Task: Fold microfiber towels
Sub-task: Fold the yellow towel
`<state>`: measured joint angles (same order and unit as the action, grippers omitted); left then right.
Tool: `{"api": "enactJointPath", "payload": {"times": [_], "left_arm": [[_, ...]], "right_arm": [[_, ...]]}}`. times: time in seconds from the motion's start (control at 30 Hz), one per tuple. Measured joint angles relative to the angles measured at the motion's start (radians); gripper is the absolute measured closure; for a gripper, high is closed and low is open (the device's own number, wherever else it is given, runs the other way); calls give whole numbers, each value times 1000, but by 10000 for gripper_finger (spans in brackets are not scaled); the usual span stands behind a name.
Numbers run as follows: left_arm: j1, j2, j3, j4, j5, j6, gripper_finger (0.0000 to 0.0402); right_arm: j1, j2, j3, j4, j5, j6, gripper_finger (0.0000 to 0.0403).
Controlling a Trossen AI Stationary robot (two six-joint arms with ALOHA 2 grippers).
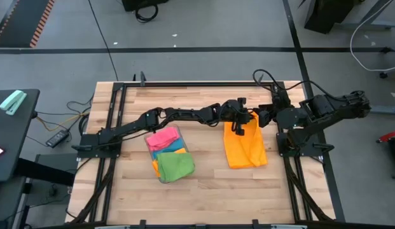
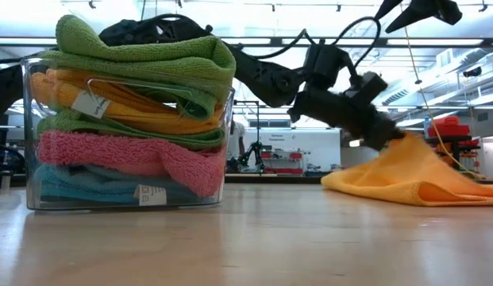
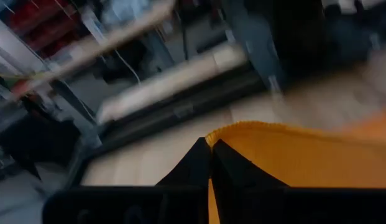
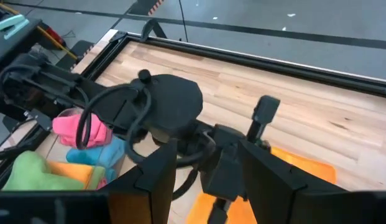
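Left gripper (image 3: pixel 211 163) pinching shut on orange towel (image 1: pixel 245 147) edge | right gripper (image 4: pixel 205 171) hovering open, empty | advice: carrying the edge straight across, keeping it taut.

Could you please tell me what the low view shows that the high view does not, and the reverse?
Only the low view shows the towels stacked in layers inside the clear tray, green on top, with tags, and the orange towel pulled up into a peak. Only the high view shows both arms' layout: the left gripper reaching across, the right gripper beside it. Both show the orange towel and the stack.
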<state>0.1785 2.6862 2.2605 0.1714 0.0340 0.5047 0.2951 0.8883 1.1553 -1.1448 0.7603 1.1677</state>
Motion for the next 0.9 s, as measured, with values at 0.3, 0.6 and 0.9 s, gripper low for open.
{"api": "enactJointPath", "payload": {"times": [0.3, 0.6, 0.9], "left_arm": [[-4, 53, 90, 16, 17, -54, 391], [-10, 94, 91, 78, 5, -15, 364], [-7, 97, 90, 75, -2, -56, 305]], "right_arm": [[0, 0, 0, 2, 7, 1, 223], [0, 0, 0, 1, 5, 17, 223], [0, 0, 0, 11, 2, 19, 223]]}}
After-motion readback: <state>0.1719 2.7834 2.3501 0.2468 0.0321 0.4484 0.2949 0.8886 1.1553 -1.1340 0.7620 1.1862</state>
